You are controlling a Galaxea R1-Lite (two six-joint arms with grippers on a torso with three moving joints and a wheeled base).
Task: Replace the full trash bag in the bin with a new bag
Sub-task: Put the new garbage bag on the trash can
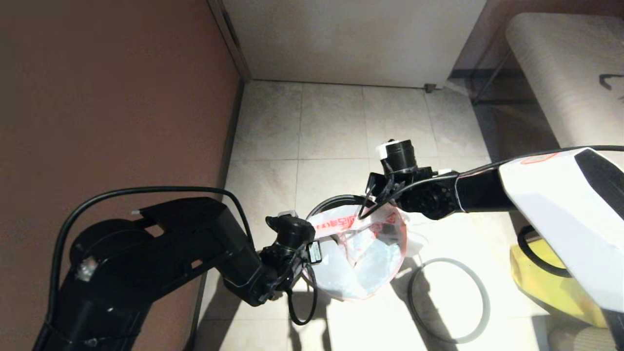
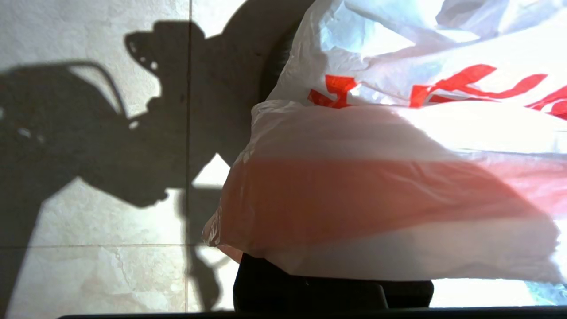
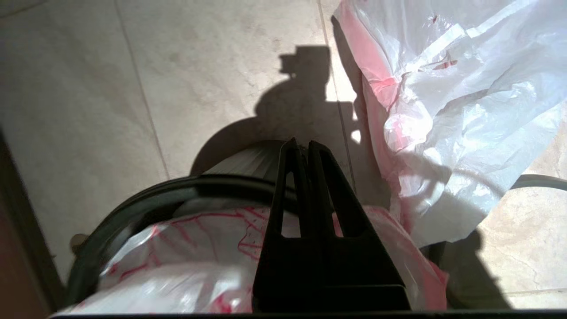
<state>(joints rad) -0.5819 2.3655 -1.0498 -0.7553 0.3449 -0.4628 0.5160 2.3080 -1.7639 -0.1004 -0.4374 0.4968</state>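
A bulging translucent white bag with red print, the full trash bag [image 1: 360, 258] [image 3: 177, 248], sits in the black ribbed bin [image 1: 334, 200] [image 3: 155, 199] and swells over its near side; pale clear shapes show through it. My left gripper [image 1: 312, 253] is at the bag's left edge, and in the left wrist view the bag [image 2: 376, 199] drapes over it. My right gripper [image 1: 375, 197] [image 3: 300, 146] is shut above the bag's far edge, tips over the bin's rim, with nothing seen between them. The new bag [image 3: 465, 110] [image 1: 414, 239] lies crumpled beside the bin's right side.
The thin grey hoop [image 1: 448, 261] [image 3: 540, 179] lies flat on the tiles right of the bin. A big yellow bag [image 1: 551, 287] stands at the right under my right arm. A brown wall [image 1: 122, 97] runs along the left; a pale bench [image 1: 560, 73] is at the far right.
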